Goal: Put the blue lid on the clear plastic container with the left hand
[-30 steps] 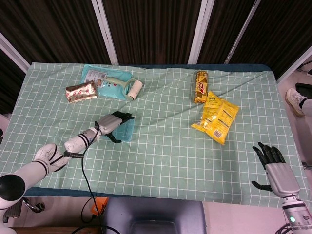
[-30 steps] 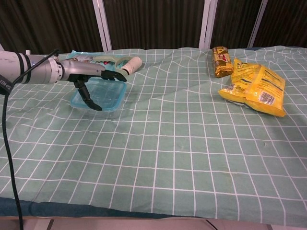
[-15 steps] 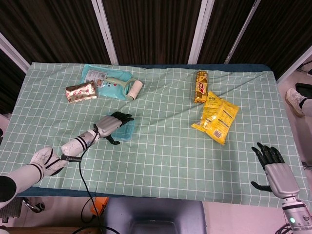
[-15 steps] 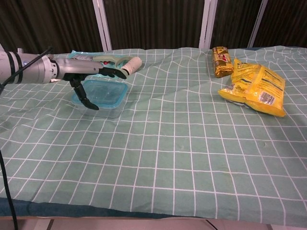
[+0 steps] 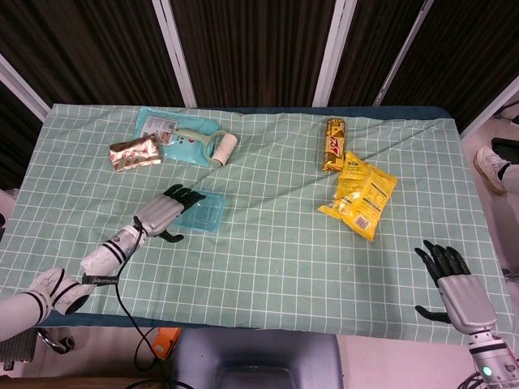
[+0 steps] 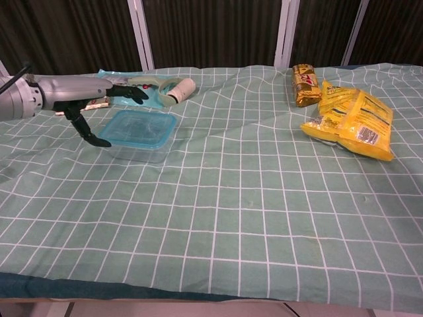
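The blue lid [image 5: 202, 212] [image 6: 142, 127] lies on top of the clear plastic container [image 6: 137, 152] on the green checked cloth, left of centre. My left hand [image 5: 161, 213] [image 6: 92, 104] hovers just left of it, fingers spread, holding nothing and apart from the lid. At the table's near right corner my right hand [image 5: 452, 284] is flat with its fingers apart and nothing in it; the chest view does not show it.
At the back left lie a silver snack packet [image 5: 135, 151], a teal package [image 5: 174, 135] and a lint roller [image 5: 220, 148] [image 6: 175, 89]. A brown snack bar [image 5: 333, 144] [image 6: 304, 84] and a yellow chip bag [image 5: 361, 194] [image 6: 353, 120] sit at the right.
My left hand has drawn back leftward off the lid, which stays on the container. The right hand has barely moved.
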Robot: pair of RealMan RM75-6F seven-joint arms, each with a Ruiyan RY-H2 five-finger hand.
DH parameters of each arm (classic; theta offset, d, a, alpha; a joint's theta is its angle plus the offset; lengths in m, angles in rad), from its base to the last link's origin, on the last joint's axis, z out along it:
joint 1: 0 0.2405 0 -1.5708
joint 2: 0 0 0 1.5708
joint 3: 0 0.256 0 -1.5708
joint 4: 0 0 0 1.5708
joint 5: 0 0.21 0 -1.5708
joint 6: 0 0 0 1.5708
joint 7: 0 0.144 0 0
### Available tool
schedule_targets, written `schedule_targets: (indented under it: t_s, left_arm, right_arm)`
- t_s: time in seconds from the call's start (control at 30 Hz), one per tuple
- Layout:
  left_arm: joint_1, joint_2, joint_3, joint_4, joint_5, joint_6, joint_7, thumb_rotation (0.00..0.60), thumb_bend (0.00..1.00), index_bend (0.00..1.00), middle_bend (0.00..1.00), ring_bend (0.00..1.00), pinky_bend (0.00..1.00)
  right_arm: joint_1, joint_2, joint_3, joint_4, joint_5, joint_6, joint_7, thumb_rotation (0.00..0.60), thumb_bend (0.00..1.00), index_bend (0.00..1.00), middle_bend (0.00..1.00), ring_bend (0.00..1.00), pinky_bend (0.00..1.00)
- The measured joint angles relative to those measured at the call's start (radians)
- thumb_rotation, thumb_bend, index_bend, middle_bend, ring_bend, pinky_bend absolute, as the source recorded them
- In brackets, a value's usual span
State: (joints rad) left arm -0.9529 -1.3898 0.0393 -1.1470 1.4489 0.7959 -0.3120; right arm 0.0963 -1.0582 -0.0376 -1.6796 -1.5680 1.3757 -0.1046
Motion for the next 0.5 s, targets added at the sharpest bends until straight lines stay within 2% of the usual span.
schedule_targets:
  t_s: [0.2, 0.5]
  left_arm:
    - [0.024, -0.044, -0.027, 0.040, -0.060, -0.034, 0.050, 0.600, 0.22, 0.00, 0.12, 0.00, 0.00]
    - [0.029, -0.078, -0.046, 0.089, -0.082, -0.095, 0.078, 0.600, 0.21, 0.00, 0.13, 0.00, 0.00]
  right_arm:
    - [-0.002, 0.000, -0.005, 0.001, -0.011, 0.005, 0.004, 0.600, 0.20, 0.00, 0.00, 0.00, 0.00]
    - [0.000, 0.002, 0.000, 0.003, -0.001, -0.002, 0.007, 0.600, 0.20, 0.00, 0.00, 0.00, 0.00]
